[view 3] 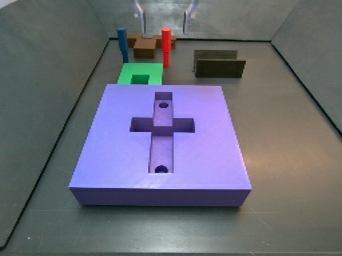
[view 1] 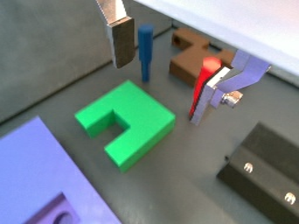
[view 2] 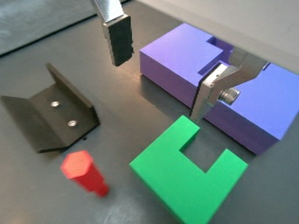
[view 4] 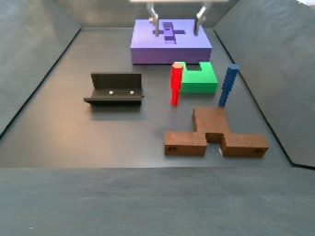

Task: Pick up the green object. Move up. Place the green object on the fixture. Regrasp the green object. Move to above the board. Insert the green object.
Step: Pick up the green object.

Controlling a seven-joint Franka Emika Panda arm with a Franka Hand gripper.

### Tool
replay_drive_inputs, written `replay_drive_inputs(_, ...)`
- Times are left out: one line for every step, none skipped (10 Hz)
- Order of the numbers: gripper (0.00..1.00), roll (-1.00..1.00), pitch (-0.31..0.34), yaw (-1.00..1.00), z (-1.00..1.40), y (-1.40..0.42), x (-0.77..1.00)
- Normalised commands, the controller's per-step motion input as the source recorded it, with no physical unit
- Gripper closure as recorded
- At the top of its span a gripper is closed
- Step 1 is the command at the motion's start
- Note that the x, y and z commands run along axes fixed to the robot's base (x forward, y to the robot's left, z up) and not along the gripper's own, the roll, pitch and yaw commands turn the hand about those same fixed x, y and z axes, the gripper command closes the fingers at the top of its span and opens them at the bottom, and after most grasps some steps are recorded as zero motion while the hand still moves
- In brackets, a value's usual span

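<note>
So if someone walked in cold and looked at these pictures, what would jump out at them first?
Probably the big purple board with its cross-shaped recess, filling the middle of a side view. Next, the bright green object lying flat on the dark floor beside the board, with a red peg and a blue peg standing by it. The gripper hangs open above the green object, holding nothing.

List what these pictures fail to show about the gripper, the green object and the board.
- Gripper: in both side views only the fingertips show; the top frame edge cuts off the rest.
- Green object: in a side view the board hides its near edge; in a wrist view the frame cuts off one corner.
- Board: in one wrist view only a corner shows, the cross recess mostly out of frame.
</note>
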Motion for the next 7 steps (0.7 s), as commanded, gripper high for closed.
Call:
replay_drive_inputs(0.0, 0.04, 0.0, 0.01, -0.68, -0.1, 0.15)
replay_drive_inputs(0.0, 0.1, -0.066, 0.02, -0.85, -0.14, -0.04)
replay_drive_inputs(0.0, 0.1, -0.131, 0.04, -0.83, -0.23, -0.2)
replay_drive_inputs(0.0, 0.18, -0.223, 0.15, -0.69, -0.35, -0.45)
replay_drive_inputs(0.0, 0.15, -0.251, 0.16, -0.57, -0.35, -0.41)
replay_drive_inputs(0.0, 0.25, -0.106, 0.08, -0.49, -0.31, 0.0)
replay_drive_inputs(0.0, 0.25, -0.056, 0.0, -0.41, -0.19, 0.0)
